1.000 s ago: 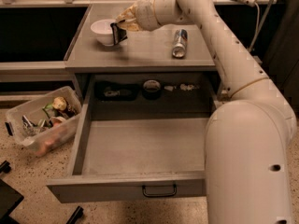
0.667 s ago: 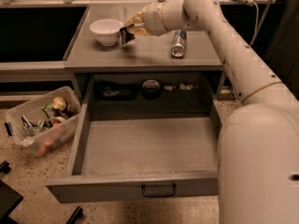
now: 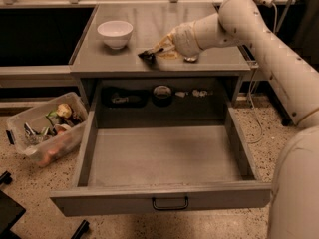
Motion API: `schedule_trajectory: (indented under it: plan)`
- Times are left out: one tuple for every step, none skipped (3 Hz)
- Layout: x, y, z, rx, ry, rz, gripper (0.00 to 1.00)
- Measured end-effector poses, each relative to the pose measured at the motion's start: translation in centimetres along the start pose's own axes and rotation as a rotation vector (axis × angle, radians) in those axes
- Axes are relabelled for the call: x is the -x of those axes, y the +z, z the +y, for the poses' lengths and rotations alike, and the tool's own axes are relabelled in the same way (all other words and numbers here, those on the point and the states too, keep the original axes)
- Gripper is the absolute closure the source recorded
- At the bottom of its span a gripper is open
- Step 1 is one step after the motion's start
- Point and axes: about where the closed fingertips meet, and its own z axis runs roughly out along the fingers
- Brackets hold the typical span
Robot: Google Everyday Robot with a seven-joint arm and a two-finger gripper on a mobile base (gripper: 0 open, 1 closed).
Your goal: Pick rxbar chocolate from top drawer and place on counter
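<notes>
Black-wrapped rxbar chocolate (image 3: 147, 57) pinched in hand (image 3: 152, 54), right of white bowl (image 3: 115, 33), held low over tabletop (image 3: 214, 64), likely for release. Top drawer (image 3: 164, 198) gapes below bowl.

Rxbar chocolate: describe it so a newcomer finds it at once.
Find the grey counter above the open top drawer. Right of the white bowl, the claw hangs low near the counter's front edge. The rxbar chocolate is the small flat piece at the claw's tip, the only black thing up there.
</notes>
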Motion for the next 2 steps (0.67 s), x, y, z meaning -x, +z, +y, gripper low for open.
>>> schedule_trajectory:
  plan:
    - [0.17, 0.05, 0.49, 0.011, 0.003, -0.007, 0.81]
    - [0.17, 0.06, 0.49, 0.011, 0.003, -0.008, 0.58]
